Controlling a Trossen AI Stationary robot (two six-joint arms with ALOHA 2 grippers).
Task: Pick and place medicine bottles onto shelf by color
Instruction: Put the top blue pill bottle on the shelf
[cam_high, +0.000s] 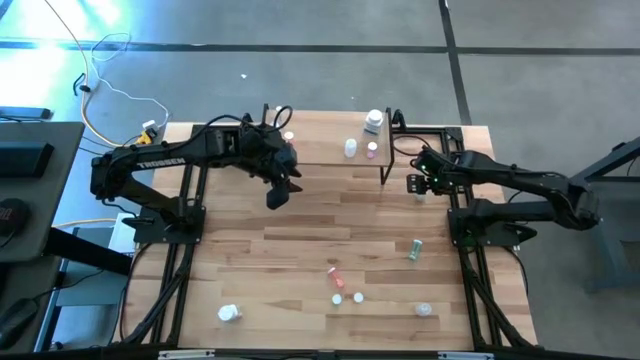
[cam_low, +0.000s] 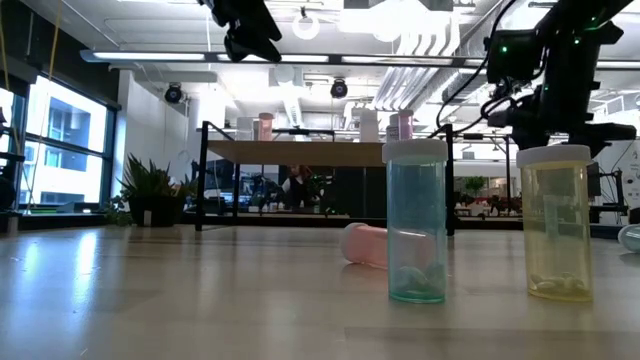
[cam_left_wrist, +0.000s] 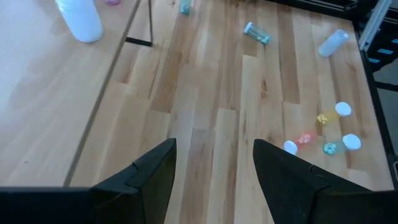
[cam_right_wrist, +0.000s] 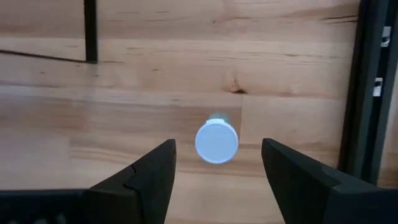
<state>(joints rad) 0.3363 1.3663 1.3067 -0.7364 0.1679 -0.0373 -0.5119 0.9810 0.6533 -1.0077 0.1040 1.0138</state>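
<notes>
On the pale slatted-wood worktop (cam_high: 300, 240), the low light-wood shelf (cam_high: 330, 150) along the far edge carries four small bottles. We judge most sorting remains: seven lie loose on the worktop. Left gripper (cam_high: 276, 196) hangs open, empty; right gripper (cam_right_wrist: 217, 163), open, above a white-capped bottle (cam_right_wrist: 216, 142).

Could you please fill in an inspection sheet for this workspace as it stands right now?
Surface: slatted wooden table, bare between bottles.
Job's things: shelf holds a white jar and four small bottles; a green bottle, a pink bottle and others lie loose on the table.
Clutter: nothing seen.
Grippers: left gripper open, empty, by the shelf; right gripper open above a white-capped bottle.
Cables: white and yellow cables on the floor.
Surroundings: grey floor, potted plants behind.
</notes>
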